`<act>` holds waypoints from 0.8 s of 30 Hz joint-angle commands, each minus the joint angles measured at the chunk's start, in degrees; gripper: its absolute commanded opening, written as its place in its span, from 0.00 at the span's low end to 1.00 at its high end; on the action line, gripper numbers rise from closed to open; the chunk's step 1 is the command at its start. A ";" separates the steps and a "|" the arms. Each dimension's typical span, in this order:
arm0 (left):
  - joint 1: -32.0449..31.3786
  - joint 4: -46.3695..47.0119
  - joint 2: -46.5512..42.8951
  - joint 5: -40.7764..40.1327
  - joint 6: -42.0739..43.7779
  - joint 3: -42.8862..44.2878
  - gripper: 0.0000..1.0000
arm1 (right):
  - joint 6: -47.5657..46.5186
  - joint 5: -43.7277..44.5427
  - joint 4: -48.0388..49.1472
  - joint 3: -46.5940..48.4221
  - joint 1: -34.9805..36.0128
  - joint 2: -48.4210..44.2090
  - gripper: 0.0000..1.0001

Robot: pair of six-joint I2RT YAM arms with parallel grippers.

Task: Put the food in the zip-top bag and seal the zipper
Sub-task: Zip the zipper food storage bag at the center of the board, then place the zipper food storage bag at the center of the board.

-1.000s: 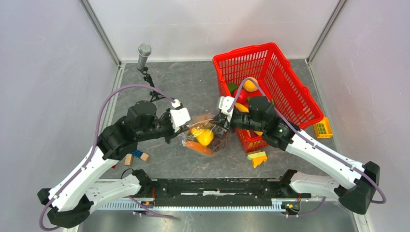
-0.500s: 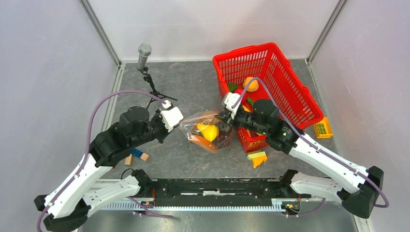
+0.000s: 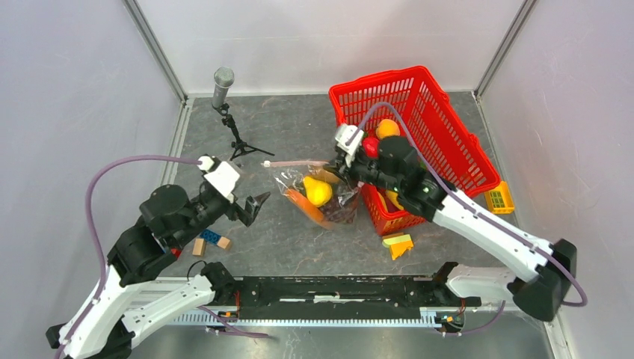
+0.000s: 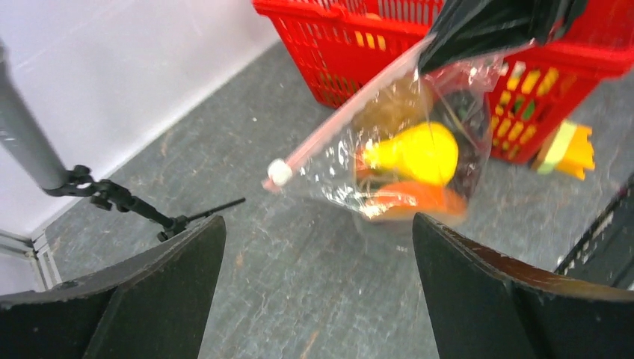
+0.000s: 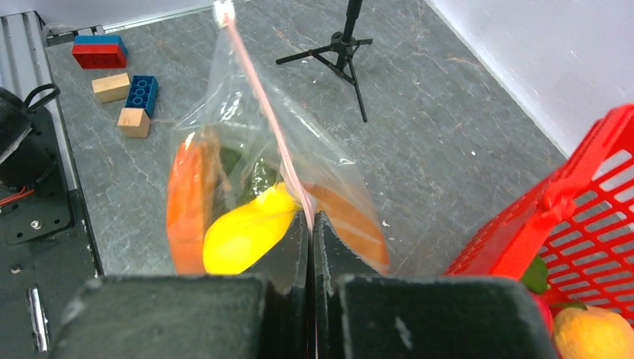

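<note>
The bag (image 3: 321,196) is hanging beside the red basket (image 3: 441,127), its bottom sagging low toward the counter (image 3: 299,127); I cannot tell whether it is touching. The zipper (image 3: 295,162) is stretching out level to the left, with its white slider (image 3: 268,162) sitting at the free end. Inside, the food is bunching at the bottom: a yellow piece (image 3: 319,192), an orange piece (image 3: 303,203) and something dark behind them.

My right jaws are staying pinched tight on the zipper's right end, beside the basket's left side. From my right wrist, the zipper (image 5: 262,112) is running straight out from between the two closed fingers, with the yellow piece (image 5: 243,232) just below.

My left jaws are no longer gripping the zipper's left end as they were a second ago. They are now gaping wide, holding nothing, and pulling back toward the near left, well apart from the bag (image 4: 329,161). The bag itself is sitting higher and farther back than before.

Blocks (image 3: 209,241) are lying near my left arm, and a microphone stand (image 3: 228,112) is standing behind.
</note>
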 commanded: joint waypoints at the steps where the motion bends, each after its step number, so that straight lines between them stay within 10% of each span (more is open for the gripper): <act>1: 0.16 7.76 -1.12 -5.74 -6.20 -0.14 1.00 | -0.97 -1.41 2.55 14.25 -0.13 6.48 0.00; 9: 0.16 11.28 -5.36 -13.28 -8.87 -1.18 1.00 | -8.95 -4.46 -9.91 37.33 -0.06 20.19 0.00; 17: 0.16 9.34 -7.16 -12.96 -9.74 1.26 1.00 | -14.89 -15.55 -11.00 4.34 8.66 7.94 0.01; 19: 0.16 9.09 -5.98 -11.84 -9.63 1.70 1.00 | -15.32 -18.17 -12.14 0.32 11.33 5.18 0.17; 21: 0.16 9.63 -4.77 -11.19 -9.64 1.47 1.00 | -16.06 -19.21 -13.28 -2.09 13.19 3.04 0.55; 24: 0.16 11.26 -3.63 -10.56 -10.43 0.28 1.00 | -13.59 -16.35 -9.17 -5.59 13.33 -2.30 0.73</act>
